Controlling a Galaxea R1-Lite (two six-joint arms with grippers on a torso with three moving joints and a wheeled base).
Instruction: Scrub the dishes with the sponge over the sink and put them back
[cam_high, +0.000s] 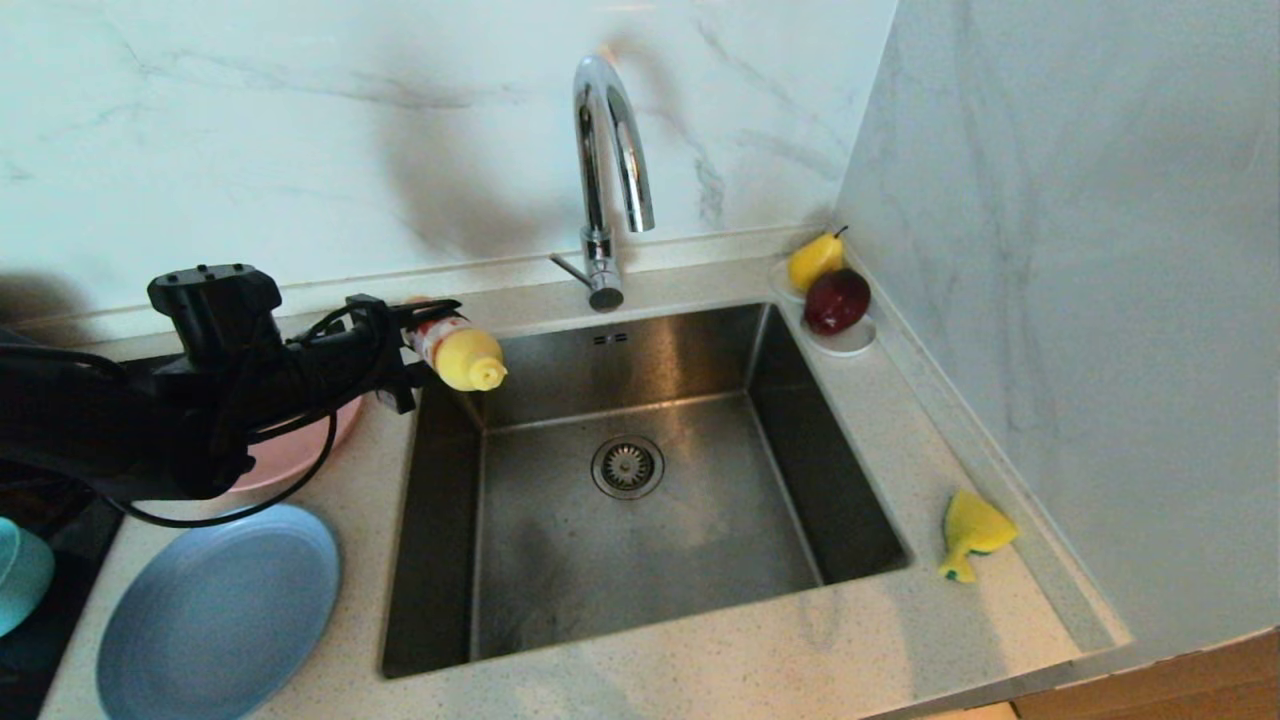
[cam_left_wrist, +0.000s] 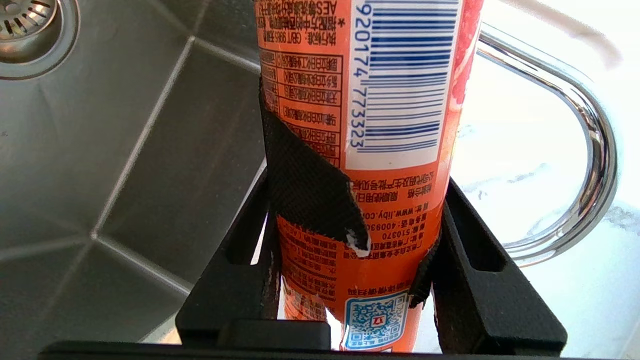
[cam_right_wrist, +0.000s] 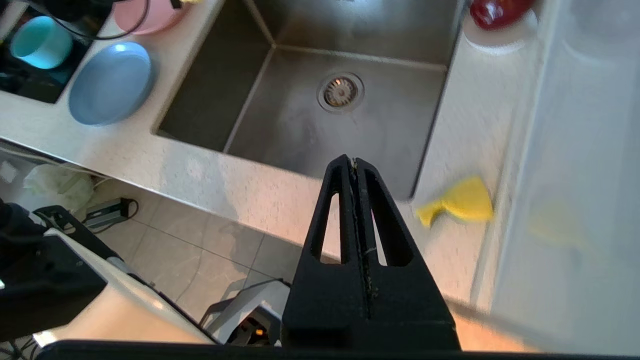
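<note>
One speckled counter (cam_high: 700, 660) rings steel sink (cam_high: 640, 520); marble walls (cam_high: 300, 130).

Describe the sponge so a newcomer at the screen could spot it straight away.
Start at the steel sink and go to the counter strip between its right rim and the marble side wall. Near the front lies the sponge: small, crumpled, yellow with a green edge. The yellow pear sits far back on a white saucer.

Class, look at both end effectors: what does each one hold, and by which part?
The left end effector grips the orange bottle around its lower body, yellow cap over the sink. The right end effector is shut and holds nothing.
</note>
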